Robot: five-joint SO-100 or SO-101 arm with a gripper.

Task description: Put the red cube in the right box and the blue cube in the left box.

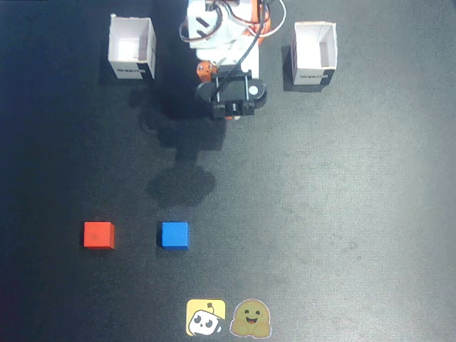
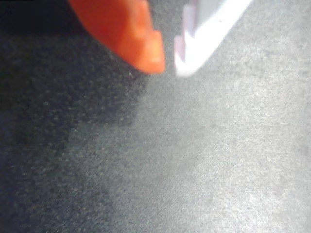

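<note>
The red cube point(image 1: 98, 234) sits on the dark mat at the lower left of the fixed view, and the blue cube point(image 1: 174, 235) lies just to its right. Two white boxes stand at the top, the left box point(image 1: 132, 48) and the right box point(image 1: 314, 55), each with its mouth open upward. The arm point(image 1: 229, 89) is folded up between the boxes, far from both cubes. In the wrist view my gripper point(image 2: 168, 64) hangs over bare mat. Its orange finger point(image 2: 131, 34) and white finger point(image 2: 206, 29) nearly meet at the tips, with nothing between them.
Two stickers lie at the bottom edge of the fixed view, a yellow one point(image 1: 206, 317) and a green smiling blob point(image 1: 251, 318). The arm's shadow falls on the mat point(image 1: 342, 214) below its base.
</note>
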